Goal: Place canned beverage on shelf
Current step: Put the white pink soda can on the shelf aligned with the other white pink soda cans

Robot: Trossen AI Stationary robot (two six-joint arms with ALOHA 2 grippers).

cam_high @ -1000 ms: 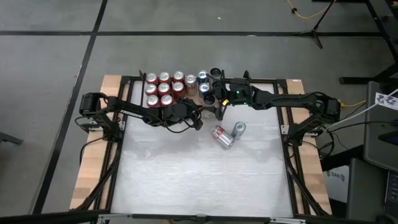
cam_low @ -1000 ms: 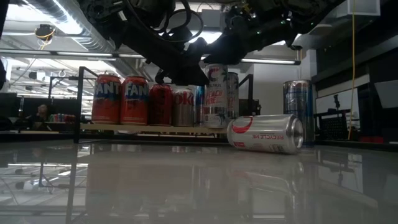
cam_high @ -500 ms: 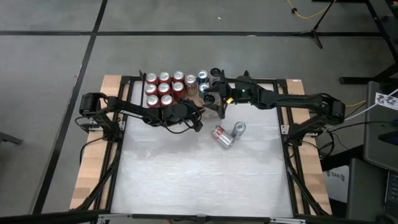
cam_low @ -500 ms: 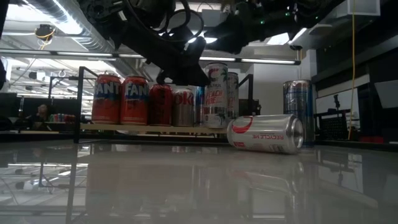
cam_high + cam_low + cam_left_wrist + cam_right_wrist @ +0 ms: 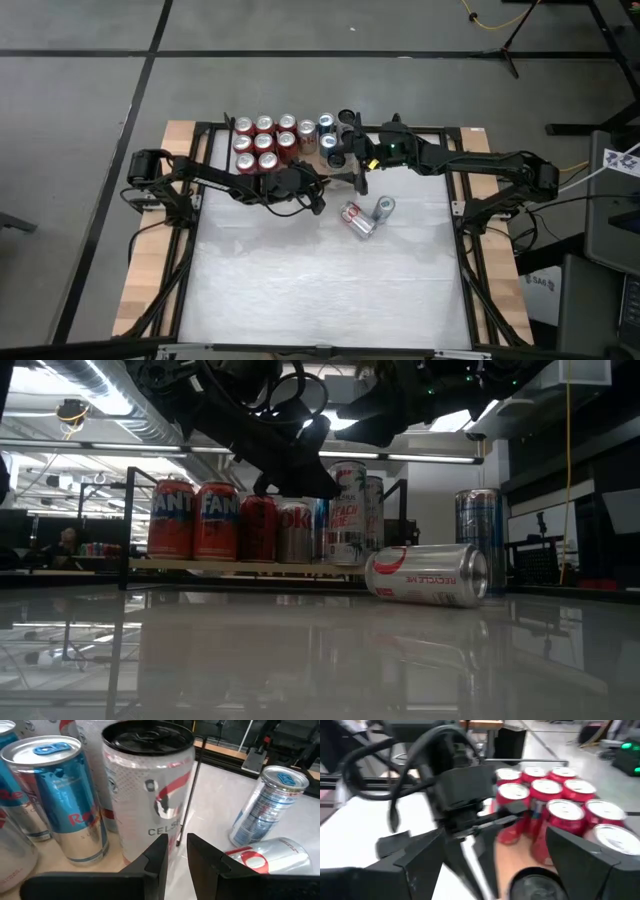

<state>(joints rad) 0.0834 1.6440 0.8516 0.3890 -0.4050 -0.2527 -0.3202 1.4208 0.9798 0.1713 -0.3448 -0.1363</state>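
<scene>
I see my right end effector over the shelf edge, black-topped cans just beside it; my left end effector sits near, two loose cans on the tabletop just past both.

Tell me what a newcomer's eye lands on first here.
A cluster of red and silver-blue drink cans stands packed on the light-brown wooden shelf with black rails at the table's far edge. Both dark arms meet beside it: the left gripper nearly shut, the right gripper open. On the whitish tabletop nearby, a silver-and-red can lies toppled beside an upright silver-blue one.
</scene>
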